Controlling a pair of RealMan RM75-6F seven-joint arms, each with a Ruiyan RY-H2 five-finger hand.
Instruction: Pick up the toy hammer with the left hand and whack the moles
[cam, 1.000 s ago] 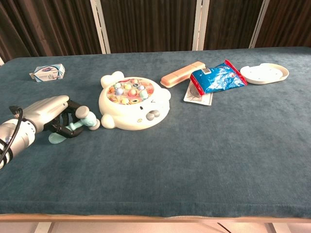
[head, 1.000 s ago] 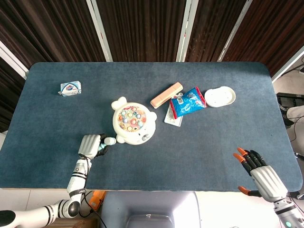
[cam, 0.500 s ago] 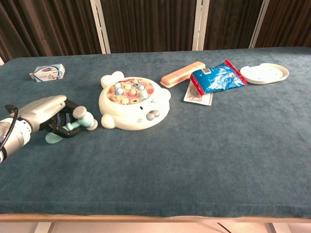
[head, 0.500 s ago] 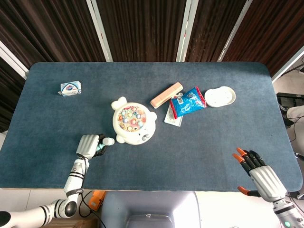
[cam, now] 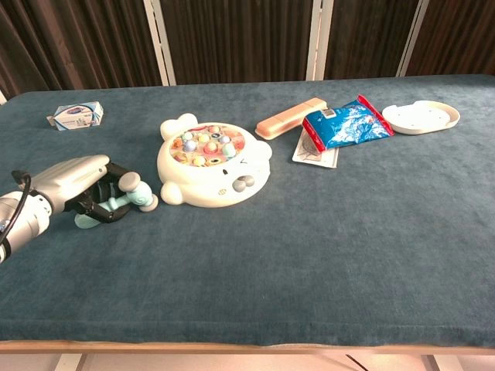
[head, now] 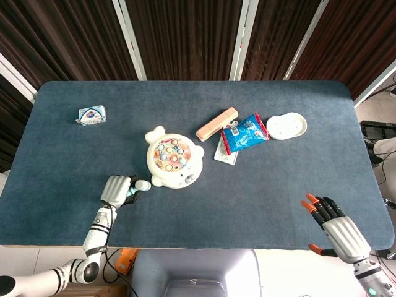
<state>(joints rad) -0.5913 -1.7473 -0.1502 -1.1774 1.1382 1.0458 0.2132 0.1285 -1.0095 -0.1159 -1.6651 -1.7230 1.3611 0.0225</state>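
Far left on the table sits a small blue-and-white box, well apart from everything you need, so it should not get in your way.

Next comes your left hand, low over the cloth with its fingers curled around the handle of the toy hammer. You have it grasped by the shaft, which leaves the pale head sticking out to the right, toward the game. The handle's rounded butt shows below the hand and looks to be touching or just above the table; whether the hammer is fully lifted, I cannot tell. Judged from this, the pick-up is made or nearly made and the whacking is not yet begun.

Just beside the hammer head lies the mole game — a white bear-shaped board with its coloured moles facing up. You hold the hammer close to its left edge, so a short raise and swing inward should bring the head over the moles. Mind the grip: the handle is thin, and it could twist in the hand on impact.

Further right are a pink bar, a blue packet resting on a flat card, and a white dish — all behind and beyond the game.

At the far right, your right hand hangs off the table's near corner, fingers spread and holding nothing.
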